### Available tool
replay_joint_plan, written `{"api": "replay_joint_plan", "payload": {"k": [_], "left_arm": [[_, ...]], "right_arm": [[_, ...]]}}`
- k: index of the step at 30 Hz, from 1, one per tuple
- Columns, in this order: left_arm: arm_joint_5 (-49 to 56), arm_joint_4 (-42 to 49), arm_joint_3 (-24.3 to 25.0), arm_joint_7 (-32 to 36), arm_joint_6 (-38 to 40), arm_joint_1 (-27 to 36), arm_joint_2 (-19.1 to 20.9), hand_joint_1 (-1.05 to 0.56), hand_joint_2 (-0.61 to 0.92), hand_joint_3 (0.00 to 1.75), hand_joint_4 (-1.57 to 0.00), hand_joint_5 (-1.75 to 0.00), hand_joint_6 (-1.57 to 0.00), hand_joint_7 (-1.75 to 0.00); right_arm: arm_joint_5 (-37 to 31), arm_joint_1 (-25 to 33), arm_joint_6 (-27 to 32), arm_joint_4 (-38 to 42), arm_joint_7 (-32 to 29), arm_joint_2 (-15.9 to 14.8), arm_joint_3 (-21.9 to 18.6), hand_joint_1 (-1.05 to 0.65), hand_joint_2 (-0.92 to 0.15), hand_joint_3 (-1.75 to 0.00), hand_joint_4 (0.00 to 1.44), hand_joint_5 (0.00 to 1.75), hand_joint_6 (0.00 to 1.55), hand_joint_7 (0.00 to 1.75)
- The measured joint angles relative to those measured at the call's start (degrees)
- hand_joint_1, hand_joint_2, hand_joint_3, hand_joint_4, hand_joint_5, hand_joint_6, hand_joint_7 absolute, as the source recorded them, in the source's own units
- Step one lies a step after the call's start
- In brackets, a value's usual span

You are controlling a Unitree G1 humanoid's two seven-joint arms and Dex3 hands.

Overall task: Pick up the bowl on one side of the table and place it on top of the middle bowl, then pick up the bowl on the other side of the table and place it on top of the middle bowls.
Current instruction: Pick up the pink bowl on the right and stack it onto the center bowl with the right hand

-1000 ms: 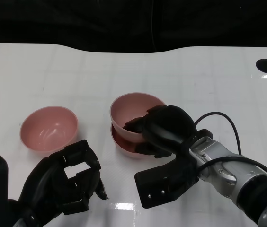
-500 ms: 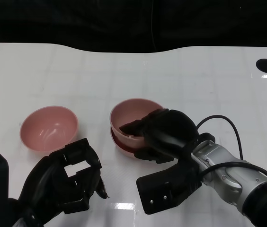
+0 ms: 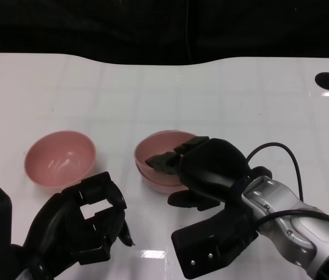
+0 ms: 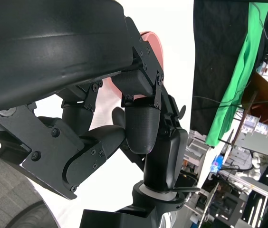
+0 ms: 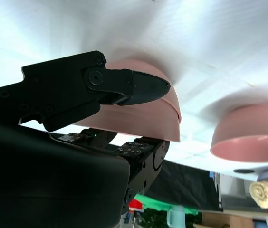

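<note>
- Pink and glossy, the upper bowl [image 3: 161, 150] sat nested in the middle bowl [image 3: 156, 181] near the centre of the white table [image 3: 223, 99]; only a thin crescent of the lower rim showed beneath it.
- Black fingers of the right hand [image 3: 202, 169] hooked over the upper bowl's near rim and were spreading to let it go, with the palm clear of the outer wall.
- Judging by how deep the bowl sat, the placing looked nearly done; releasing well meant spreading the fingers first and then lifting the hand straight up, so the rim would not catch and tip the stack.
- The second pink bowl [image 3: 60, 158] stood alone on the robot's left, well apart from the stack, upright and not yet touched.
- Just beside it, nearer the robot, the left hand [image 3: 83, 224] hovered with fingers curled inward and nothing in them.
</note>
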Motion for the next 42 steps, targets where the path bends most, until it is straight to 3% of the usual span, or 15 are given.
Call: {"api": "replay_joint_plan", "payload": {"k": [8,19,30,37,42], "left_arm": [[-0.09,0.29,0.19,0.18,0.06,-0.46,0.0,-0.25,0.4,1.27,-0.78,-1.68,-0.8,-1.41],[0.09,2.46,0.4,-0.06,-1.02,-2.22,0.04,-0.27,0.39,1.26,-0.77,-1.68,-0.78,-1.47],[-0.11,2.43,0.73,-0.07,-1.02,-2.14,0.1,-0.24,0.39,1.29,-0.74,-1.73,-0.77,-1.5],[-0.09,2.36,0.94,-0.06,-0.98,-1.91,0.15,-0.24,0.39,1.29,-0.76,-1.71,-0.77,-1.49],[-0.05,2.39,0.94,-0.06,-0.99,-1.9,0.14,-0.23,0.39,1.3,-0.77,-1.7,-0.78,-1.47]], "right_arm": [[-0.15,1.81,2.24,-1.48,-0.98,-0.24,-1.03,-0.77,-0.92,-0.49,0.2,0.03,0.16,0.0],[0.42,7.42,1.53,-3.08,-3.15,-2.21,-2.82,-0.76,-0.92,-0.5,0.18,0.03,0.17,0.01],[0.65,9.01,0.75,-2.58,-5.24,-2.22,-3.31,-0.74,-0.92,-0.5,0.17,0.03,0.16,0.0],[3.82,10.5,-3.91,-2.76,-13.16,-1.76,-6.56,-0.67,-0.92,-0.51,0.15,0.02,0.1,0.0],[6.11,11.99,-5.24,-4.62,-14.13,-2.0,-8.77,-0.65,-0.92,-0.51,0.21,0.06,0.15,0.03]]}}
